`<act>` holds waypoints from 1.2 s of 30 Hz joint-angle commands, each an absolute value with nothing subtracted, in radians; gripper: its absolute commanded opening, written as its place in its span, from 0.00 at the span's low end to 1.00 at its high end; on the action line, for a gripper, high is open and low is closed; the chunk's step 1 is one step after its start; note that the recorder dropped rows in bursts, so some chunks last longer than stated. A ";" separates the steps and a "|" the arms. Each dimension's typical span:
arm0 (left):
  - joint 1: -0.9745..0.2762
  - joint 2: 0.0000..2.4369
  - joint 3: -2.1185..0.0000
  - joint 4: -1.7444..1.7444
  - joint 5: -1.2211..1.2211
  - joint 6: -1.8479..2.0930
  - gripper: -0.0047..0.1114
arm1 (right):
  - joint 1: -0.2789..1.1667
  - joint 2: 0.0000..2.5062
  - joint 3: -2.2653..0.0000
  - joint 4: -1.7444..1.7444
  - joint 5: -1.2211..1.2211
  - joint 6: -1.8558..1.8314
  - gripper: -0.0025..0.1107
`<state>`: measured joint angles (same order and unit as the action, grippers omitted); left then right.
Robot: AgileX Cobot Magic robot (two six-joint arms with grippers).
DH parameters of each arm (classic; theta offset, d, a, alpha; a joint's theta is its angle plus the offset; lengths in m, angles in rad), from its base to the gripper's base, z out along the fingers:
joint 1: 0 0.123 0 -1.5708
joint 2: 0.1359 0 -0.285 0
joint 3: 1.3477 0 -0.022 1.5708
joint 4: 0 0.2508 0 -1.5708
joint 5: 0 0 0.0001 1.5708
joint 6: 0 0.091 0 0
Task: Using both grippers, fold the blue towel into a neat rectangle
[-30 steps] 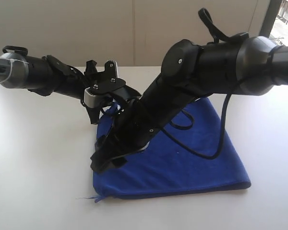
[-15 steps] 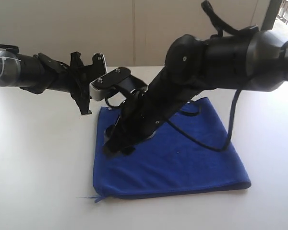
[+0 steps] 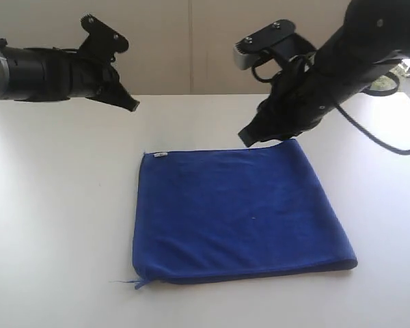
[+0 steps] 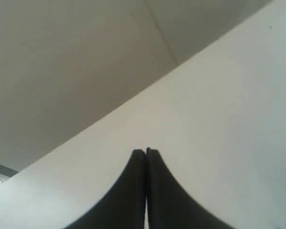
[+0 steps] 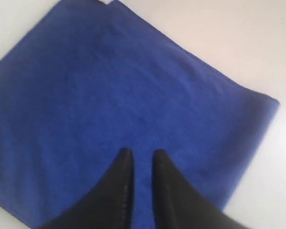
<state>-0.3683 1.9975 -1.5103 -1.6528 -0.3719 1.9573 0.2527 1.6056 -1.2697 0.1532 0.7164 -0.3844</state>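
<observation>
Blue cloth towel (image 3: 239, 212) lay flat on the white desk (image 3: 55, 219), folded into a rough rectangle, small white tag (image 3: 159, 154) at its far left corner. Left claw (image 4: 146, 150) hung raised over the desk beyond that corner, fingers pressed together, gripping nothing. Right claw (image 5: 142, 153) hung over the towel near its far edge, fingers a narrow gap apart, nothing between them.

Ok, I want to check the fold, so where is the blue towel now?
In the exterior view the blue towel lies flat on the white table, slightly right of centre, its far edge nearest the right end effector.
</observation>
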 commanded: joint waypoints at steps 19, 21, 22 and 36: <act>-0.343 1.919 -1.256 -0.838 0.781 1.018 0.04 | 0.046 1.597 -1.266 0.186 0.762 -0.382 0.02; -0.375 1.926 -1.256 -0.826 0.779 0.996 0.04 | 0.046 1.597 -1.266 0.186 0.762 -0.382 0.02; -0.393 1.931 -1.256 -0.799 0.778 0.972 0.04 | 0.046 1.597 -1.266 0.186 0.762 -0.382 0.02; -0.522 2.024 -1.256 -0.405 0.653 0.676 0.04 | 0.046 1.597 -1.266 0.186 0.757 -0.384 0.02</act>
